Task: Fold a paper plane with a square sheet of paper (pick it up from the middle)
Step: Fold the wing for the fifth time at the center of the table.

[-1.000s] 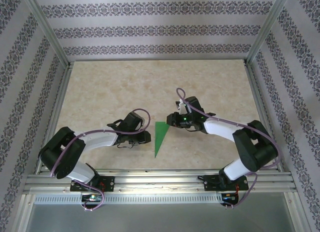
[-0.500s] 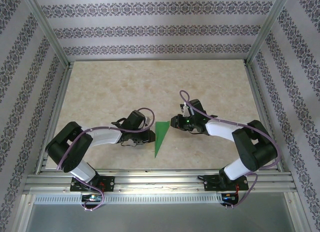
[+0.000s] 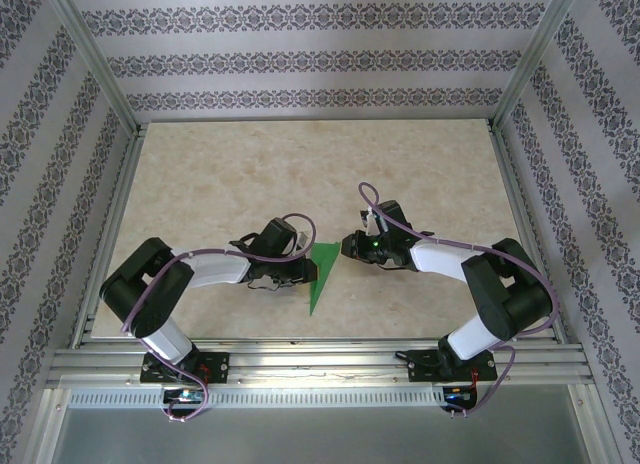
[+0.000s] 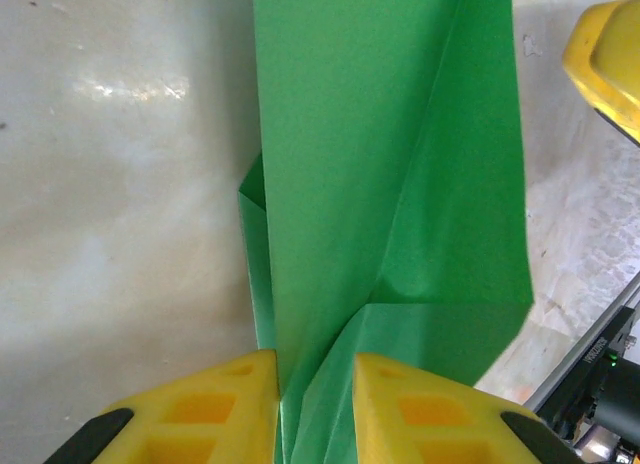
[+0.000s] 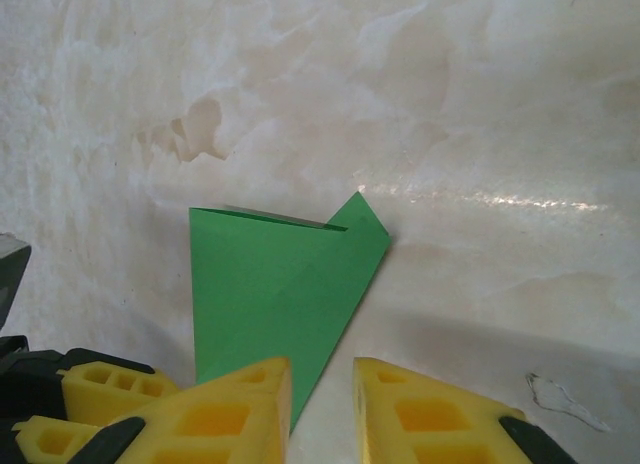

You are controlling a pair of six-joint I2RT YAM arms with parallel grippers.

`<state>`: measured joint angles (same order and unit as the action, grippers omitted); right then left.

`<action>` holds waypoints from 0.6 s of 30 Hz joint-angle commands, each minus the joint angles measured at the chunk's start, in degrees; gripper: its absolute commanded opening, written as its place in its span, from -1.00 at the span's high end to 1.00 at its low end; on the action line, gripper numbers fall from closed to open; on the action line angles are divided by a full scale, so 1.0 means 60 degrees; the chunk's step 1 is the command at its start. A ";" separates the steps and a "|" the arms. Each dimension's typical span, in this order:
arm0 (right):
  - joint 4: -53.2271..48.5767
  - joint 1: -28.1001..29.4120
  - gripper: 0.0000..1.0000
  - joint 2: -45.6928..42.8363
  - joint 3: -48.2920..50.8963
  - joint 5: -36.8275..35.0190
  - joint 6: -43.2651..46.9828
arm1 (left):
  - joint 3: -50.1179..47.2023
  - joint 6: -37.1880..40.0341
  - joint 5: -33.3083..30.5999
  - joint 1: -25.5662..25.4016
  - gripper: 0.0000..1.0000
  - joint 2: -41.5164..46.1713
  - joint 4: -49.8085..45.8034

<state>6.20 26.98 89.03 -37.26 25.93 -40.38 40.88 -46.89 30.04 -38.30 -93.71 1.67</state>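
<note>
Bright, even light; table [image 5: 520, 199] glare, close fingers [image 4: 210, 414] perhaps slightly blurred.

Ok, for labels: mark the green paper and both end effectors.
green paper [image 3: 322, 269]: top view, its middle.
left end effector [image 4: 316, 389]: left wrist view, between fingertips.
right end effector [image 5: 322, 389]: right wrist view, between fingertips.

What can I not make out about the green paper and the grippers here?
- Near end of the paper: left wrist view, cut by the bottom edge, partly under the left gripper.
- Its lower corner: right wrist view, behind the right gripper.
- Its fold layers: top view, too small.
</note>
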 commanded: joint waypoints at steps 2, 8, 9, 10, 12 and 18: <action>0.0194 0.0015 0.52 0.0043 0.0144 -0.0034 -0.0110 | 0.0262 0.0233 0.0222 -0.0178 0.46 -0.0251 -0.0413; 0.0241 0.0044 0.52 0.0087 0.0174 -0.0016 -0.0140 | 0.0577 0.0640 -0.0444 -0.0215 0.44 -0.0155 -0.1711; 0.0242 0.0044 0.52 0.0102 0.0160 -0.0001 -0.0143 | 0.0657 0.0738 -0.0545 -0.0243 0.42 -0.0097 -0.1974; 0.0242 0.0051 0.52 0.0124 0.0152 0.0026 -0.0155 | 0.0705 0.0845 -0.0685 -0.0294 0.39 0.0013 -0.2200; 0.0269 0.0059 0.52 0.0135 0.0159 0.0000 -0.0166 | 0.0688 0.0892 -0.0942 -0.0324 0.32 0.0159 -0.2359; 0.0315 0.0103 0.52 0.0242 0.0115 0.0014 -0.0199 | 0.0609 0.0827 -0.0823 -0.0369 0.28 0.0149 -0.2127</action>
<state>7.09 27.16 89.91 -36.88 25.93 -40.77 44.38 -43.42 26.50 -39.77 -93.65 -7.92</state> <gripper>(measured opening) 0.242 0.360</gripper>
